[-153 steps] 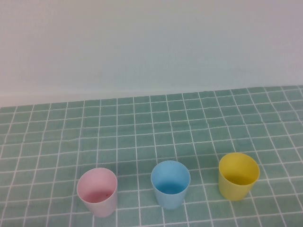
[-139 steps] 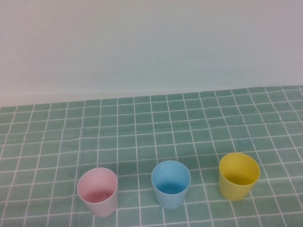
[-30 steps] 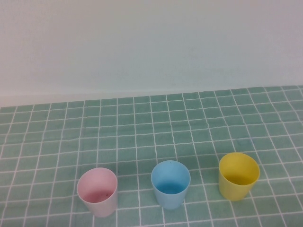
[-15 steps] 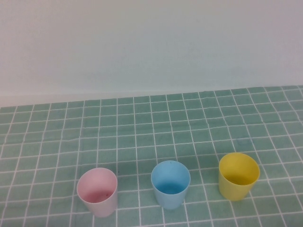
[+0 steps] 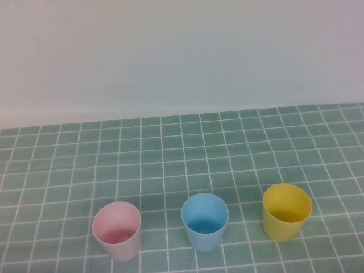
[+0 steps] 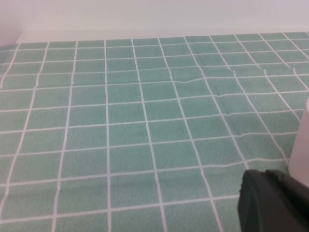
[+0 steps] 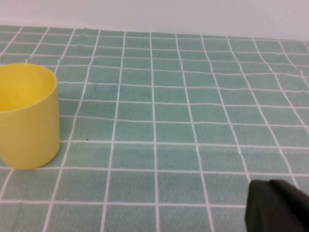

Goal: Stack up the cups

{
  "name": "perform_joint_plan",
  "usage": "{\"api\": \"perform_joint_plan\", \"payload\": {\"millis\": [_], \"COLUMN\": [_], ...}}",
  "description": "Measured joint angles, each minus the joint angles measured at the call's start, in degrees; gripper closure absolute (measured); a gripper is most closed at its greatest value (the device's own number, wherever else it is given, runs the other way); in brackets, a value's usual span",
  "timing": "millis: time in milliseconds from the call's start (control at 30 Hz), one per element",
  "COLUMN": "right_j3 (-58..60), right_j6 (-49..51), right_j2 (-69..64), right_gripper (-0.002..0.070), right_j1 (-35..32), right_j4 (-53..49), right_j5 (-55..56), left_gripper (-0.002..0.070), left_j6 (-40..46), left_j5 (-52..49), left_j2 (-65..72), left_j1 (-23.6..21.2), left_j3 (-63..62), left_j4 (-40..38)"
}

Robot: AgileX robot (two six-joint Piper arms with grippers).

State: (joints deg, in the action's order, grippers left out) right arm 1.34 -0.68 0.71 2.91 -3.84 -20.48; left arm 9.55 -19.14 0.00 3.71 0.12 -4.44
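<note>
Three cups stand upright in a row near the table's front edge in the high view: a pale pink cup [image 5: 117,230] on the left, a light blue cup [image 5: 205,221] in the middle, a yellow cup [image 5: 286,211] on the right. They stand apart and none is nested. Neither arm shows in the high view. My left gripper [image 6: 273,200] shows only as a dark part low over the cloth, with the pink cup's side [image 6: 301,145] right beside it. My right gripper [image 7: 277,205] is also a dark part low over the cloth, well apart from the yellow cup [image 7: 26,116].
A green cloth with a white grid [image 5: 182,153] covers the table. A plain white wall [image 5: 182,57] rises behind it. The cloth has slight wrinkles [image 6: 193,79] behind the cups.
</note>
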Motion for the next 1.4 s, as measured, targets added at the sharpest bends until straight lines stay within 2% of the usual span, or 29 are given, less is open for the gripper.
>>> {"api": "perform_joint_plan", "payload": {"millis": [600,867,1400], "right_j3": [0.0,0.0,0.0], "right_j6": [0.0,0.0,0.0], "right_j2": [0.0,0.0,0.0], "right_gripper": [0.0678,0.0678,0.0678], "right_j1": [0.0,0.0,0.0], "right_j4": [0.16,7.28,7.92], "right_j5": [0.0,0.0,-0.05], "left_gripper": [0.0676,0.0676,0.0676], "left_j6": [0.0,0.0,0.12], "left_j5": [0.0,0.0,0.0], "left_j2": [0.0,0.0,0.0], "left_j1": [0.0,0.0,0.0], "left_j3": [0.0,0.0,0.0], "left_j4": [0.0,0.0,0.51]}}
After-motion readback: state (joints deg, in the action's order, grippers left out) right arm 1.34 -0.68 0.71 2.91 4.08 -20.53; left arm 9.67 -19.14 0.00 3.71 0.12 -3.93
